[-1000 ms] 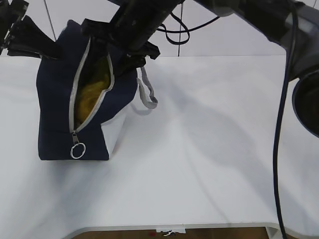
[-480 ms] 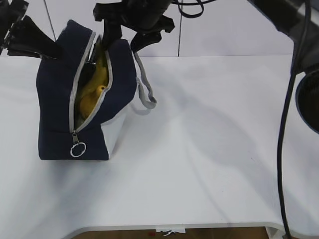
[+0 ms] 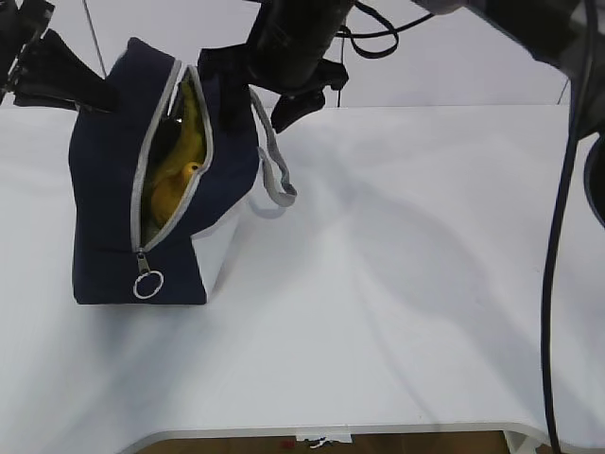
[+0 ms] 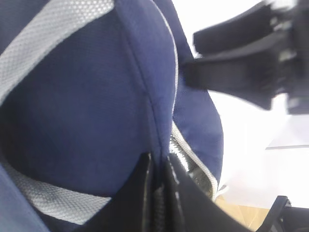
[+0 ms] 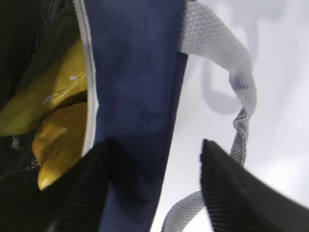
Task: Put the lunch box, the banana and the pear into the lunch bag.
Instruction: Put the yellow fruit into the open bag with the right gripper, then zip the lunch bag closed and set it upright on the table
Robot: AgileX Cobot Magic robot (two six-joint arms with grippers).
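Note:
The navy lunch bag (image 3: 104,218) stands at the table's left with its zipper open. Inside it lie the yellow banana (image 3: 194,123) and, below it, the pear (image 3: 170,189); the right wrist view shows the banana (image 5: 53,92) and the pear (image 5: 60,140) through the opening. The lunch box is hidden. My right gripper (image 3: 248,90) hangs open and empty just above the bag's right top edge, its jaws astride the navy side panel (image 5: 140,72). My left gripper (image 4: 159,159) is shut on the bag's fabric edge beside the zipper, at the bag's far left top (image 3: 106,95).
A grey rope handle (image 3: 274,175) droops off the bag's right side, close to my right fingers (image 5: 227,193). The ring pull (image 3: 146,285) hangs at the zipper's lower end. White table (image 3: 397,284) stretches to the right and front.
My right gripper has shifted right, empty. The banana stays in the bag above the pear. The left gripper has not moved.

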